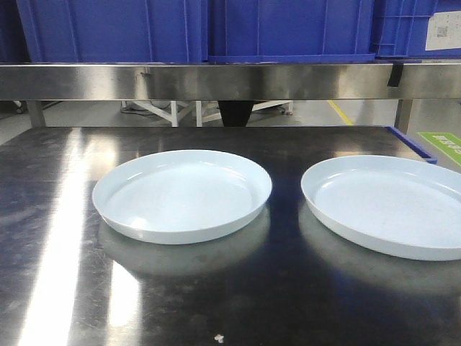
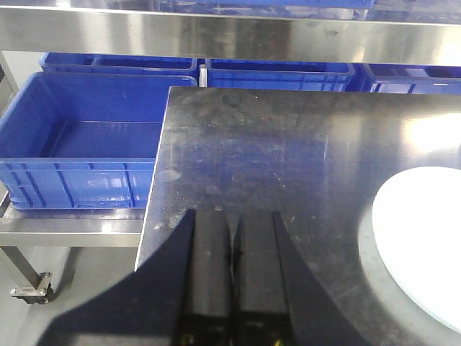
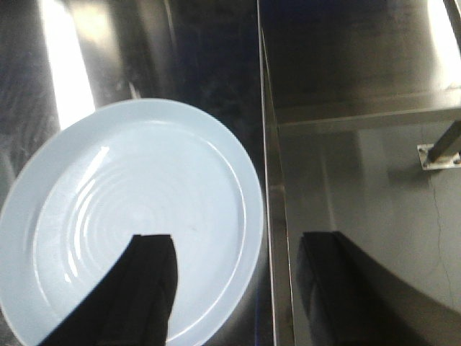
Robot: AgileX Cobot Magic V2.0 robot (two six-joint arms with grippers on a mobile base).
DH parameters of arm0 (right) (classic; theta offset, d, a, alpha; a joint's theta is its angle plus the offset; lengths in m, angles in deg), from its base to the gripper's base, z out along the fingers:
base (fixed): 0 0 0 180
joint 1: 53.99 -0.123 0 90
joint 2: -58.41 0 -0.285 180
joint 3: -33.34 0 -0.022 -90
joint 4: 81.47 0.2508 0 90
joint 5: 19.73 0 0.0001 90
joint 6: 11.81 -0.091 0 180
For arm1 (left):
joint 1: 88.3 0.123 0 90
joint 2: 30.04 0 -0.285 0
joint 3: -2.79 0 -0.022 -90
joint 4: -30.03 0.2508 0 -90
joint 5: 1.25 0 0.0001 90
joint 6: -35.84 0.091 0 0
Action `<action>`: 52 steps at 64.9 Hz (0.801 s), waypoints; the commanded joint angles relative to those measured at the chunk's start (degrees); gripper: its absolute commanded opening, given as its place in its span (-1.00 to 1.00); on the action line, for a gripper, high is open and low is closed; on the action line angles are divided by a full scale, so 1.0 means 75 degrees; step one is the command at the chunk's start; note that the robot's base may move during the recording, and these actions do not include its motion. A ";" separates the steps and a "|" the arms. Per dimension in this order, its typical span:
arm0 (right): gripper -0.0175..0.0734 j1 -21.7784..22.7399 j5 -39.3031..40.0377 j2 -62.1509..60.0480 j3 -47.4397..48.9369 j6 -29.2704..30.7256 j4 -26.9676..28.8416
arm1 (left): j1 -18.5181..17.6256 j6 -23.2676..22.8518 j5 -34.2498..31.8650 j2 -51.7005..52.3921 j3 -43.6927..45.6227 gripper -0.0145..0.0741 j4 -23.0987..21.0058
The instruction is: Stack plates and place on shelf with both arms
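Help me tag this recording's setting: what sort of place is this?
Probably a factory or warehouse workspace: a stainless steel table, blue plastic storage crates beside it, and a yellow line painted on the floor.

Front view: low and level above the bench (image 1: pixel 216 303), facing the steel shelf (image 1: pixel 230 81), close to the left plate (image 1: pixel 181 194) and right plate (image 1: pixel 389 205). Left wrist view: angled down past the left claw (image 2: pixel 232 216) toward the bench's left corner, sharing the left plate's edge. Right wrist view: steeply down past the right claw (image 3: pixel 234 241), close over the right plate, shared with the front.
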 commanded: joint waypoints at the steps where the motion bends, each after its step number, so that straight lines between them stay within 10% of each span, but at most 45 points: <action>1: 0.45 0.0038 0.0733 0.0344 0.0311 0.0029 -0.0025 | -0.0013 -0.0073 -0.0628 0.0017 0.0233 -0.48 0.0051; 52: 0.45 0.0436 0.1015 0.3416 0.1265 0.0029 -0.0146 | -0.0013 -0.0073 -0.0628 0.0017 0.0233 -0.48 0.0051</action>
